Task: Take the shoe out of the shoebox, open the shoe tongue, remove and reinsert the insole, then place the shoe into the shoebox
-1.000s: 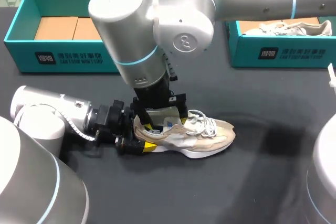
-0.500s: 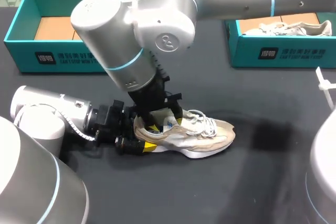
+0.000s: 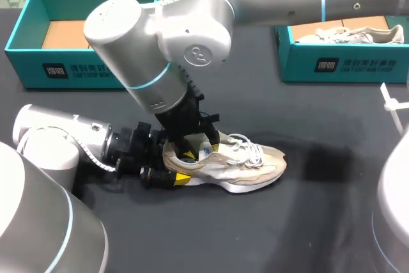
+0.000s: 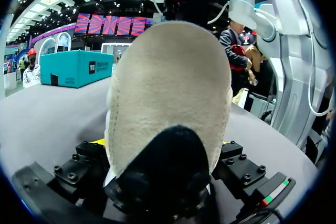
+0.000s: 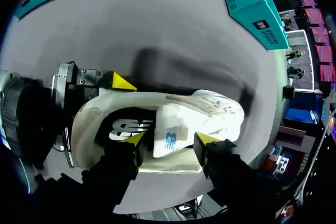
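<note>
While left claw (image 3: 172, 165) clamps the heel of the beige mesh sneaker (image 3: 255, 161) on the black table (image 3: 332, 222), right claw (image 5: 169, 139) straddles its white tongue (image 5: 168, 128); grip there unclear.

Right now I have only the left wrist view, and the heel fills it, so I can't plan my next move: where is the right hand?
Observer: The right hand is down on the shoe, at its opening by the tongue.
Operator: Which way does the toe point?
Observer: Away from the left hand, toward the robot's right; the shoe stands on its sole on the table.
Operator: Is a box free?
Observer: The teal shoebox at far left is open with no shoe visible; the other box holds a second shoe.
</note>
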`<state>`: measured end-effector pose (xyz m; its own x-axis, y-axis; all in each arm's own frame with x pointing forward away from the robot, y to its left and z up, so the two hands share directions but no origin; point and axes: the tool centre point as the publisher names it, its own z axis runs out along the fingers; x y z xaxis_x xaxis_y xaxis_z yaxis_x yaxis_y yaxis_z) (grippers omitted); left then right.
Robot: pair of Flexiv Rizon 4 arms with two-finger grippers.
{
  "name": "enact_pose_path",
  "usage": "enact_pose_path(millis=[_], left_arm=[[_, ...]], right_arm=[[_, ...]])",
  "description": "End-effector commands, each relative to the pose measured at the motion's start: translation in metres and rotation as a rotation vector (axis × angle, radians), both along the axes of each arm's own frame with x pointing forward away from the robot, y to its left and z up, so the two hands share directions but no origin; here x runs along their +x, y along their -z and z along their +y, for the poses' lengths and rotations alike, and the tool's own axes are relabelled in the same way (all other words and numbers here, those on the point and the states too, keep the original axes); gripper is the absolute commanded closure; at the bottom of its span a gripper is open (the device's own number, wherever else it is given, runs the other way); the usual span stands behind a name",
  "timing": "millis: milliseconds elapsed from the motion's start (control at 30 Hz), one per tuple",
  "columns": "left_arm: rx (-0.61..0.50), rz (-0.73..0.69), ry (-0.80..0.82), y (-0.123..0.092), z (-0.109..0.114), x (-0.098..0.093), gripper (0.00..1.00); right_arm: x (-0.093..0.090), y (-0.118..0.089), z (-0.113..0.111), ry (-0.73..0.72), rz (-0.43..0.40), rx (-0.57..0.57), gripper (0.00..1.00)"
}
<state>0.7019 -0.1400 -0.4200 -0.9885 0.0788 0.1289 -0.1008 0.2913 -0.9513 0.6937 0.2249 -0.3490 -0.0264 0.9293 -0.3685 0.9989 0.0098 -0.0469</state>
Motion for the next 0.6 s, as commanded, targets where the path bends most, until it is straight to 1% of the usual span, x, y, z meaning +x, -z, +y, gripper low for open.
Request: enact_pose_path(millis=[33, 100, 133, 167, 200, 300, 367, 400, 433, 467, 533, 600], left_arm=[[0.001, 0.0, -0.001, 0.002, -0.002, 0.002, 1.0], [0.001, 0.0, -0.001, 0.002, -0.002, 0.002, 1.0], [0.001, 0.0, -0.001, 0.002, -0.002, 0.002, 1.0], [0.001, 0.0, -0.001, 0.002, -0.002, 0.002, 1.0], [0.001, 0.0, -0.001, 0.002, -0.002, 0.002, 1.0], [0.001, 0.0, -0.001, 0.002, -0.002, 0.002, 1.0], [0.001, 0.0, -0.001, 0.002, -0.002, 0.002, 1.0], [0.001, 0.0, -0.001, 0.002, -0.002, 0.002, 1.0], [0.001, 0.0, -0.001, 0.002, -0.002, 0.002, 1.0], [0.001, 0.0, -0.001, 0.002, -0.002, 0.002, 1.0], [0.001, 0.0, -0.001, 0.002, -0.002, 0.002, 1.0], [0.001, 0.0, -0.001, 0.002, -0.002, 0.002, 1.0]], right_arm=[[-0.009, 0.003, 0.001, 0.692, -0.297, -0.018, 0.39], [-0.009, 0.007, -0.001, 0.698, -0.299, -0.009, 0.36], [-0.009, 0.008, -0.002, 0.701, -0.303, -0.005, 0.29], [-0.009, 0.009, -0.003, 0.704, -0.307, -0.005, 0.23], [-0.008, 0.009, -0.003, 0.707, -0.312, -0.009, 0.24], [-0.007, 0.01, -0.007, 0.72, -0.329, -0.015, 0.33], [-0.007, 0.01, -0.009, 0.726, -0.338, -0.018, 0.36], [-0.007, 0.01, -0.01, 0.731, -0.344, -0.02, 0.43], [-0.008, 0.011, -0.012, 0.734, -0.348, -0.02, 0.45], [-0.008, 0.011, -0.012, 0.736, -0.351, -0.02, 0.46], [-0.008, 0.01, -0.014, 0.747, -0.363, -0.022, 0.52], [-0.009, 0.007, -0.016, 0.755, -0.372, -0.022, 0.53]])
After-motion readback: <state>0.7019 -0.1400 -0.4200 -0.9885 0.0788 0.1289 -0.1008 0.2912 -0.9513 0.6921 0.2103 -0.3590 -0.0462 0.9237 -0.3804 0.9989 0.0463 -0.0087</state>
